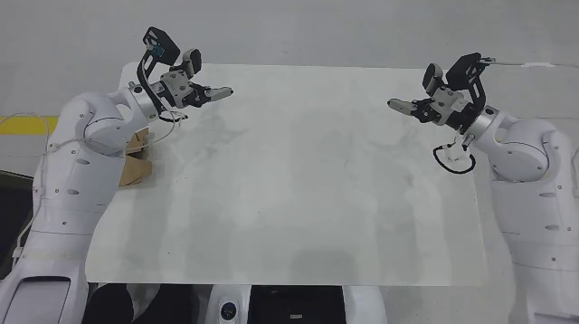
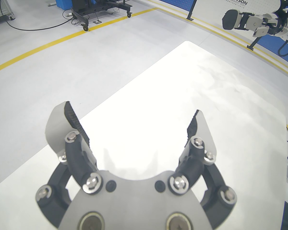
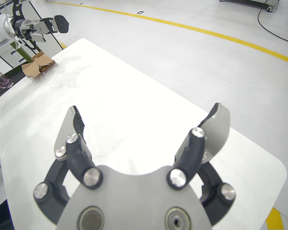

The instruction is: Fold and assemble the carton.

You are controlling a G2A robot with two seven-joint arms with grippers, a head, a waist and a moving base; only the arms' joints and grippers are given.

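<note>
Light, crease-prone cardboard carton (image 1: pixel 137 157) sits well apart from the spread, empty fingers of left gripper (image 2: pixel 132 118) and right gripper (image 3: pixel 144 118); likely best pinched at a flap edge.

The carton (image 3: pixel 37 66) is plain brown cardboard, matt and a little rough at its cut edges. The desk (image 1: pixel 298 197) is smooth and white with a faint sheen (smudged in places). The left gripper (image 2: pixel 132 108) and right gripper (image 3: pixel 145 106) have dull brushed-metal plates, shiny screw heads and ribbed black pads (image 2: pixel 78 125) that look rubbery.
</note>
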